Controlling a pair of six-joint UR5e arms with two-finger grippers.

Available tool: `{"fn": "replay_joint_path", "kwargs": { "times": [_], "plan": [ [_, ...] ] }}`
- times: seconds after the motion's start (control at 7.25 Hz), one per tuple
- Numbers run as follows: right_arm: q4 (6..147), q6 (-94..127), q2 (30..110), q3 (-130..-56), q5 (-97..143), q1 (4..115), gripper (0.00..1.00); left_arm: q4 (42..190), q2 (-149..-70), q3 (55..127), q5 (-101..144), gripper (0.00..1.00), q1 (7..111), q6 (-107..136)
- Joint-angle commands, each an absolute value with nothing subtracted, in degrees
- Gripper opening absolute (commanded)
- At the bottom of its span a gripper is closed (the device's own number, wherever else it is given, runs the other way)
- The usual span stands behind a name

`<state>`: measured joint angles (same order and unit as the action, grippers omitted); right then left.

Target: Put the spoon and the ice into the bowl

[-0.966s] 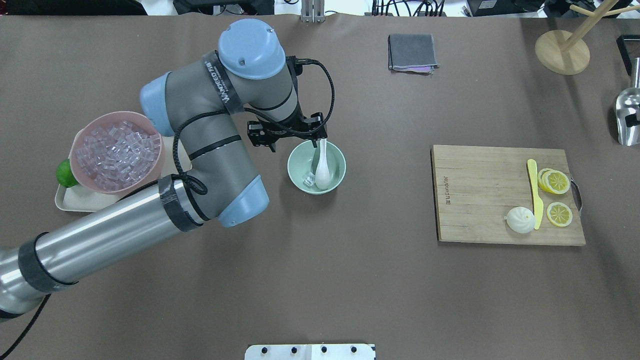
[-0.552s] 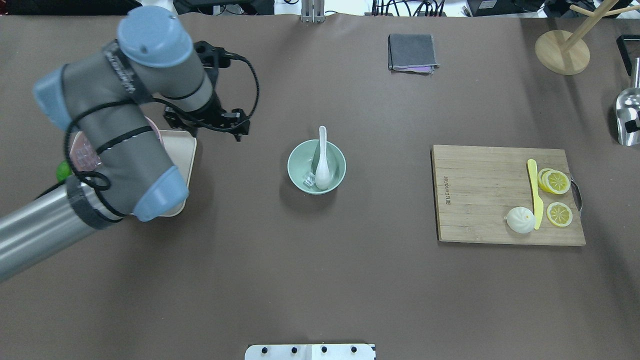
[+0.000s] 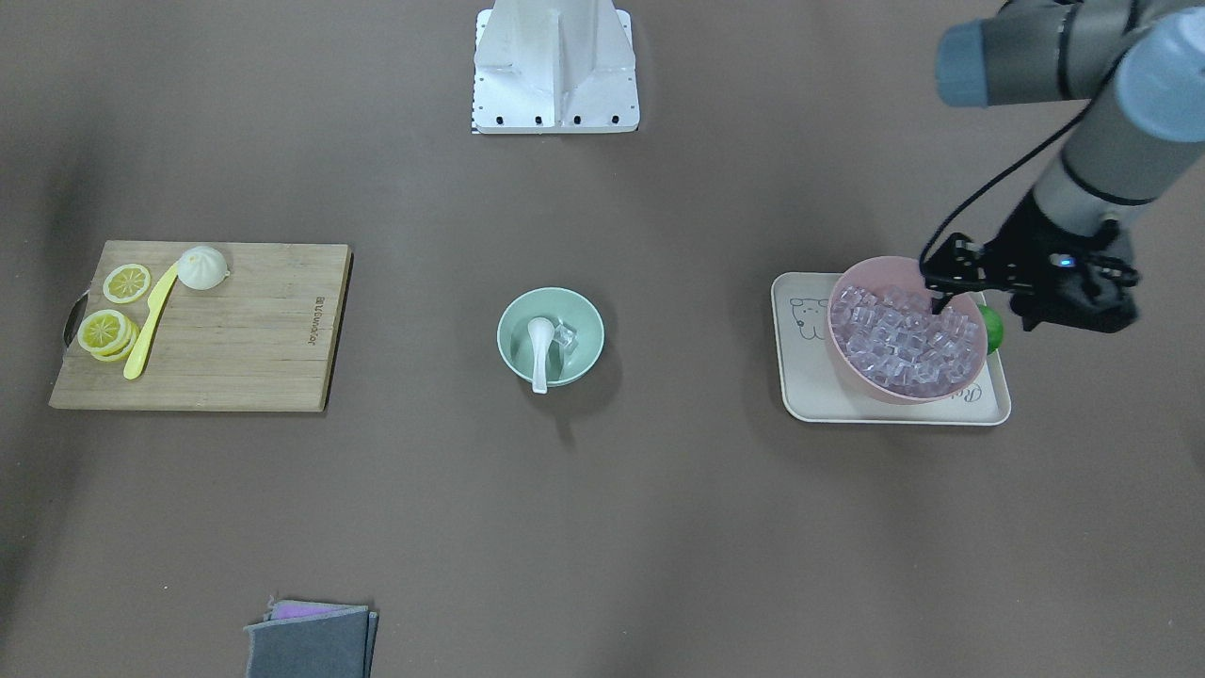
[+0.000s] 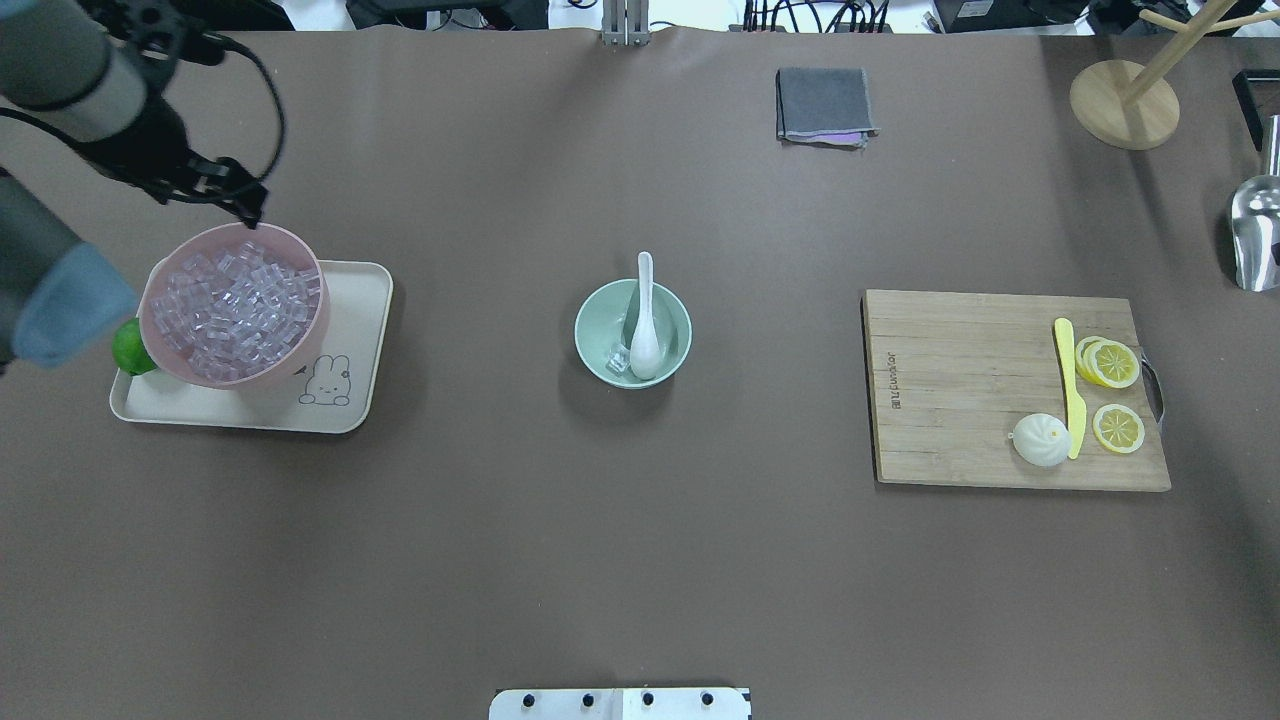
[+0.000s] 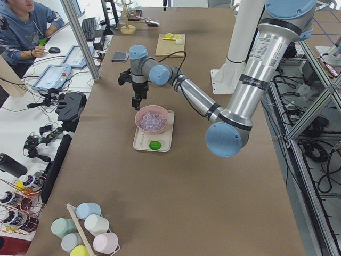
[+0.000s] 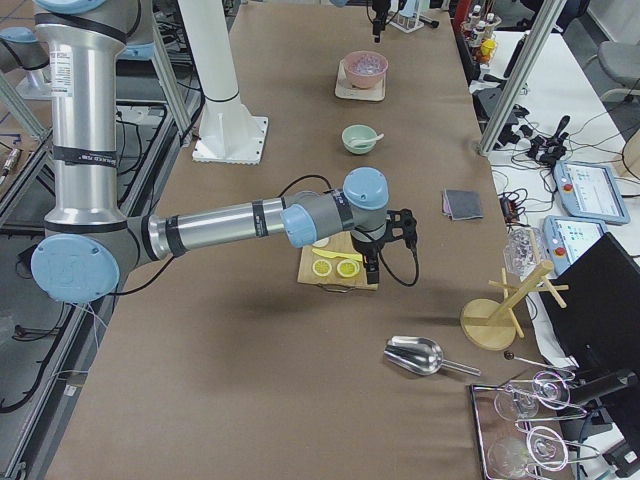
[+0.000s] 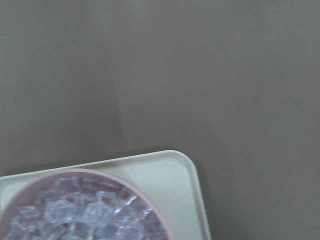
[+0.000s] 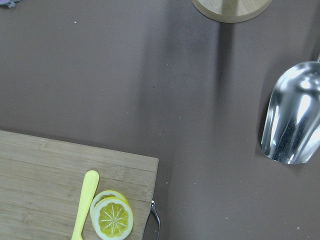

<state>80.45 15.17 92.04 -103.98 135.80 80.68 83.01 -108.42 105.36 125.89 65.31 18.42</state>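
Note:
The white spoon (image 4: 645, 330) lies in the mint-green bowl (image 4: 680, 315), scoop down and handle leaning over the far rim. One clear ice cube (image 4: 618, 362) sits beside the scoop; spoon (image 3: 539, 344) and cube (image 3: 565, 336) also show in the front view. Many more ice cubes (image 4: 235, 310) fill the pink bowl (image 4: 322, 320). My left gripper (image 4: 250, 213) hovers over the pink bowl's far rim, empty, its fingers wide apart. My right gripper (image 6: 372, 272) shows only in the right side view, above the cutting board; it is empty, but I cannot tell whether it is open or closed.
The pink bowl and a lime (image 4: 128, 348) stand on a cream tray (image 4: 350, 300). The cutting board (image 4: 960, 390) holds a yellow knife (image 4: 1068, 385), lemon slices (image 4: 1110, 362) and a bun (image 4: 1042, 440). A grey cloth (image 4: 823, 105), wooden stand (image 4: 1125, 105) and metal scoop (image 4: 1255, 235) lie far right.
My left gripper swung left from the mint-green bowl to the pink bowl's far rim. The spoon stayed in the bowl.

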Motion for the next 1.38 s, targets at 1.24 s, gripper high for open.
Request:
{"fn": "replay_joint_path", "kwargs": {
  "times": [1.24],
  "plan": [
    [84.99, -3.87, 90.87, -92.99, 136.23, 88.07, 1.0, 83.76, -91.23, 91.5, 135.7, 0.98, 90.53, -9.24]
  ]
}}
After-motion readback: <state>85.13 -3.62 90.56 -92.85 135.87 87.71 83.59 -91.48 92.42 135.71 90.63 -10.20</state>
